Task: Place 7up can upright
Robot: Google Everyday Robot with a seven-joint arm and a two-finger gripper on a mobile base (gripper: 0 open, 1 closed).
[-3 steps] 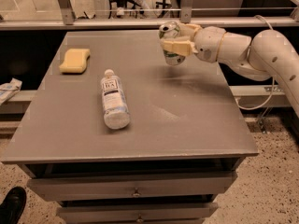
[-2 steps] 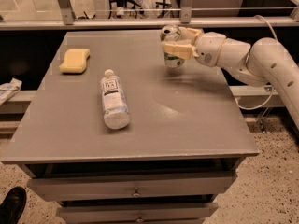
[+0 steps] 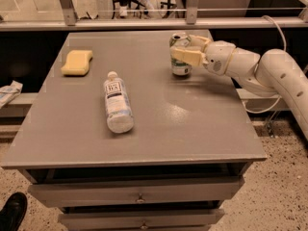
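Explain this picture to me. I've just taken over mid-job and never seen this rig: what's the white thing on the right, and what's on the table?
The white jointed thing is the robot's single arm, reaching in from the right. At its end is the tool, two cream fingers that close like a clamp. There is only one camera view, looking down across a grey table; where the camera is mounted I cannot say. The tool is over the table's far right part, opening around the 7up can. The can is upright, with its base at the tabletop; I cannot tell whether it touches. Also on the table are a clear plastic bottle lying on its side left of the middle and a yellow sponge at the far left.
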